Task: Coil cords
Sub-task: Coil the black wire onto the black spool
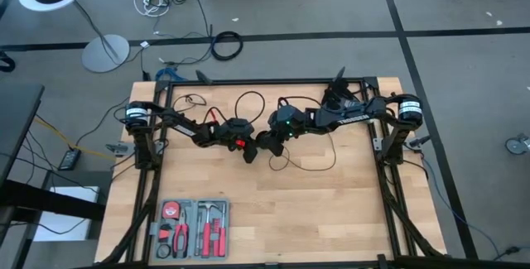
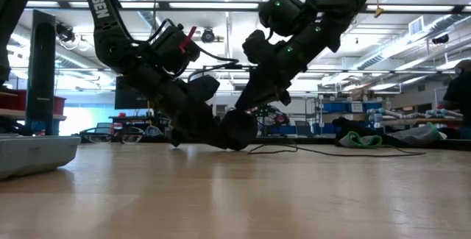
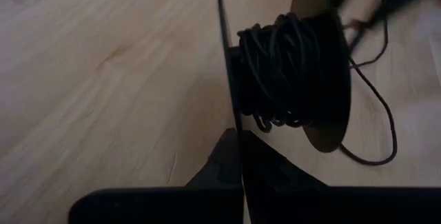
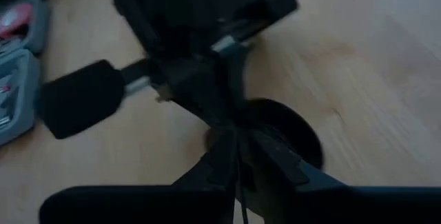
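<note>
Resting on the pale, grained wooden surface (image 1: 331, 203), a round black puck (image 3: 324, 65) was seen, with the thin matte cord (image 3: 282, 65) wound in tight loops around its core. The left claw (image 3: 238, 148) was shut on the puck's thin flange. The right claw (image 4: 234, 155) was set just beside it, its fingers near-closed; any hold could not be told.

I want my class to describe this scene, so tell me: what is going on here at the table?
Two robot arms meet at the middle of the wooden table, winding a thin black cord onto a black spool. The left gripper is shut on one spool flange. The right gripper is close against the spool from the other side. Loose cord trails over the table.
</note>
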`<state>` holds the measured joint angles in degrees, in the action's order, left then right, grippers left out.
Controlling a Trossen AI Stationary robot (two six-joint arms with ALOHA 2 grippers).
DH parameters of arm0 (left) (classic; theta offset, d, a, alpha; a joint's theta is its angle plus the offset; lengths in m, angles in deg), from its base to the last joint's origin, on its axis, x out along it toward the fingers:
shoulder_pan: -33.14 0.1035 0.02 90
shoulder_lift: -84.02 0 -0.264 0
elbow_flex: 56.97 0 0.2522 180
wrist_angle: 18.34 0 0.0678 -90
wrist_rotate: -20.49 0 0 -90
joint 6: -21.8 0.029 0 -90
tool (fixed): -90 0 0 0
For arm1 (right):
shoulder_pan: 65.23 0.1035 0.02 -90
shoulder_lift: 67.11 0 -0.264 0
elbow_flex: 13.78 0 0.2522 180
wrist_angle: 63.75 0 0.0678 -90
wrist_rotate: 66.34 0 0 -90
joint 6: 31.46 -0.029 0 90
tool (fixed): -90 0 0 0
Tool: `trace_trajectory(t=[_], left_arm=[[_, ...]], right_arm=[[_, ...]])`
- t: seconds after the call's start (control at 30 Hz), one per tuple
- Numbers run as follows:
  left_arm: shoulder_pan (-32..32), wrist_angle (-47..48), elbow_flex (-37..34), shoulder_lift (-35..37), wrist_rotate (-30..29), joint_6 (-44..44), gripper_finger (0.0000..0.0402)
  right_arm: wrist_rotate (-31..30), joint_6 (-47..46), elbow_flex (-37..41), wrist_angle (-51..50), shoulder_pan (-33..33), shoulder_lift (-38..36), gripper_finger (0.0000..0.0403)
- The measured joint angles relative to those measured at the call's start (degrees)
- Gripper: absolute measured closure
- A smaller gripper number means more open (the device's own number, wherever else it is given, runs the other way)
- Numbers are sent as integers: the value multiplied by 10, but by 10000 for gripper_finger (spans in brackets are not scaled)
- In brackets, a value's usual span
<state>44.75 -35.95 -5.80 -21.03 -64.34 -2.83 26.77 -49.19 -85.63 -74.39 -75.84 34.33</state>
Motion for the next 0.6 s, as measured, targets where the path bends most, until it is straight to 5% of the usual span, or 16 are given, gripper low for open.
trace_trajectory(t=[0.6], left_arm=[[0, 10, 0, -1, 8, 17, 401]], right_arm=[[-128, -38, 1, -217, 32, -44, 401]])
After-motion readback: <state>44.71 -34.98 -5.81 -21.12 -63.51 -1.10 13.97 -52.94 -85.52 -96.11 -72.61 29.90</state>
